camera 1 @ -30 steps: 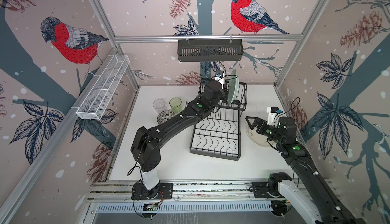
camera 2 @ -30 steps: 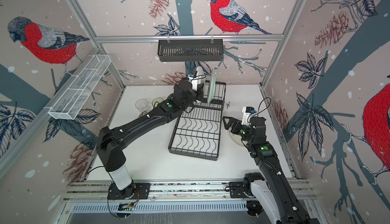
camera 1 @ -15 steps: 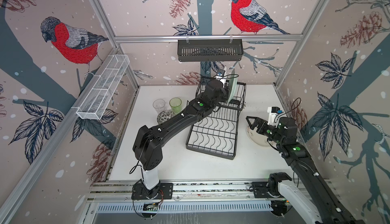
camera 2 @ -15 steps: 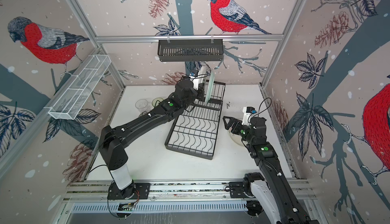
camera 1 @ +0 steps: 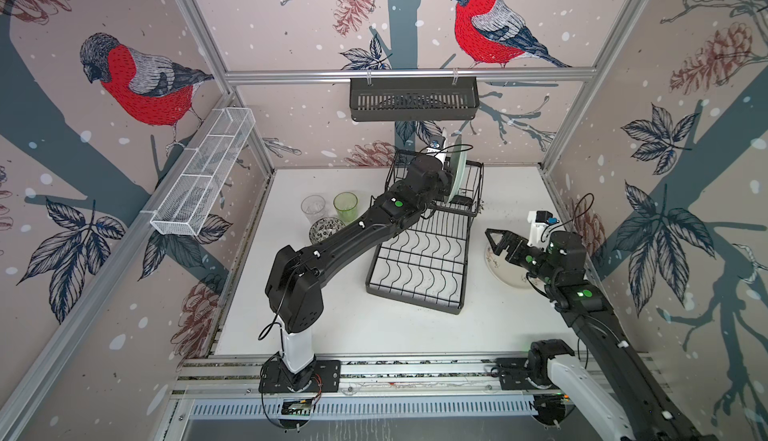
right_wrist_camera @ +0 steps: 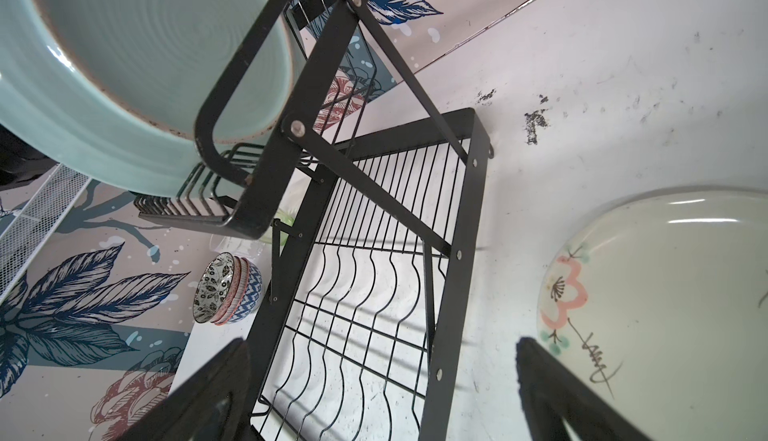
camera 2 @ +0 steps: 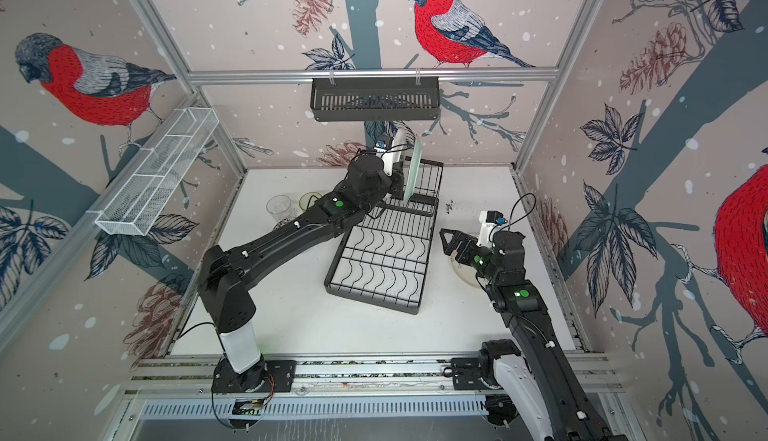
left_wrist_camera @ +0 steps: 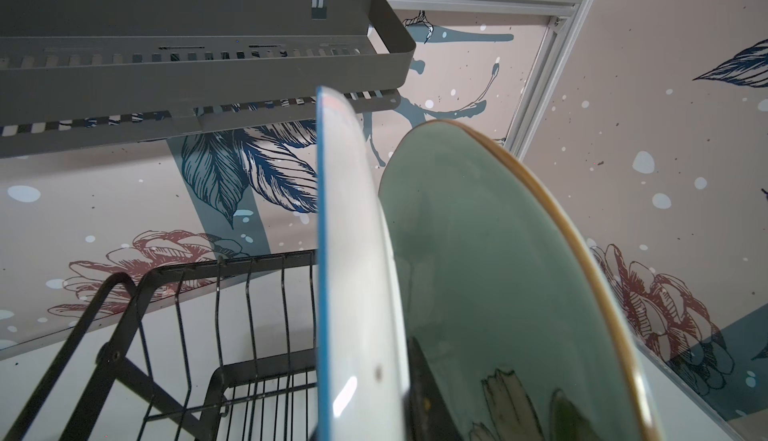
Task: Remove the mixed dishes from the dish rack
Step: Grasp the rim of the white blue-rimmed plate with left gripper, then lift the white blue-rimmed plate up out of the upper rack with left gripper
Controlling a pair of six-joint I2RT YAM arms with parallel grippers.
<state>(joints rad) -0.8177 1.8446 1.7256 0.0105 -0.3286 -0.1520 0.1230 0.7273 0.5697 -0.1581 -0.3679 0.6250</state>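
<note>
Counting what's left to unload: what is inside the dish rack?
The dish rack holds two plates on edge in its raised section: a white plate and a green plate. Its flat tray holds nothing. The left arm and green plate hide the white plate's foot.

three walls (camera 1: pixel 291 23) papered pale pink with red-breasted bullfinches (camera 1: pixel 486 31), pine cones and blue-grey branches, framed by aluminium bars (camera 1: pixel 407 74). a black slotted basket (camera 1: pixel 413 100) hangs from the back bar, and a long white mesh basket (camera 1: pixel 203 173) runs along the left-hand wall. the white tabletop (camera 1: pixel 374 326) is scuffed and evenly lit.
</note>
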